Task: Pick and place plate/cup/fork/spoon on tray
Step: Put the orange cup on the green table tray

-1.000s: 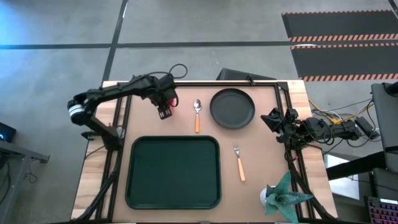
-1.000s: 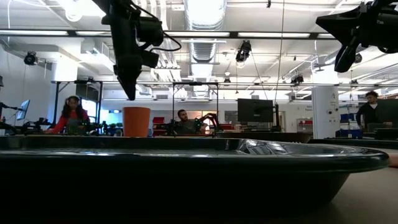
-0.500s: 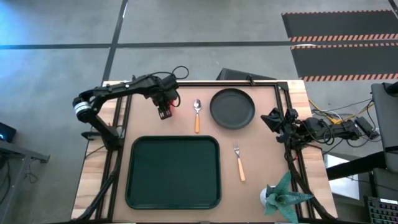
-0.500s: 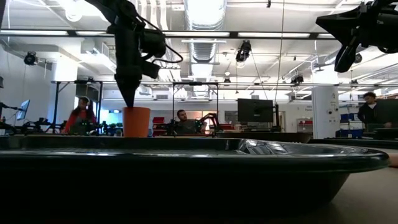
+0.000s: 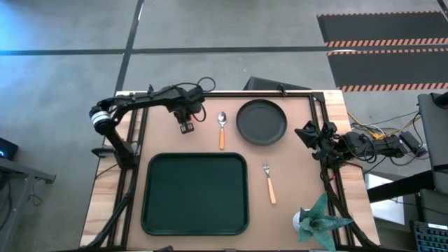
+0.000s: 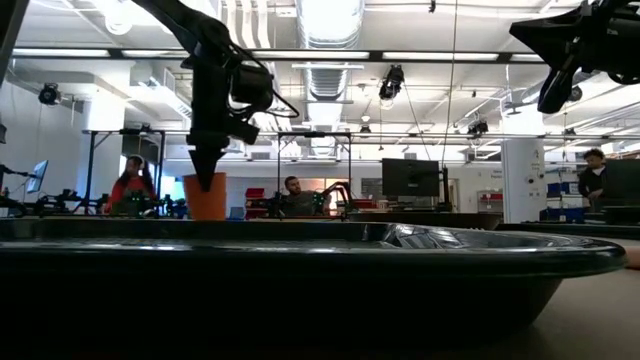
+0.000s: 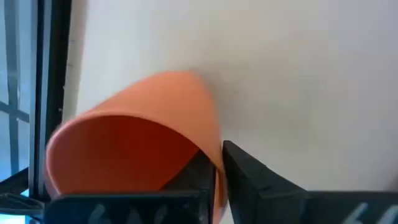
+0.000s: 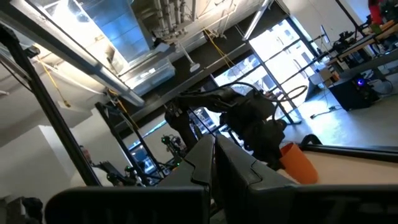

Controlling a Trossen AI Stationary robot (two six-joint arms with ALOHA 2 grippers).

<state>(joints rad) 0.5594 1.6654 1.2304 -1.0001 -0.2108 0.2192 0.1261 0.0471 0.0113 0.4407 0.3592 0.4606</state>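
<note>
Left claw [image 7: 214,168]: at the far left part of the light wooden desk [image 5: 294,168], its two dark fingers [image 7: 249,174] pinched together on the rim wall of the small red-orange round cup [image 7: 137,149], one finger inside and one outside.
Cup: tilted in the left wrist view, its open mouth turned toward that camera; in the low view it sits under the left claw, leaning a little, and whether its base touches the desk cannot be told.
Right claw [image 8: 214,162]: fingers together, holding nothing, raised by the desk's right edge, well apart from the tableware.
Plate: round dark grey-black dinner plate [image 5: 261,122] with a raised rim, flat at the far middle of the desk.
Spoon: silver-bowled, orange-handled spoon [image 5: 222,129] lying between the cup and the plate.
Fork: silver-tined, orange-handled fork [image 5: 269,182] lying near the tray's right side.
Tray: large dark green rectangular tray [image 5: 195,193] with rounded corners, on the near half of the desk.
Plant: small green plant [image 5: 318,220] at the near right corner.
</note>
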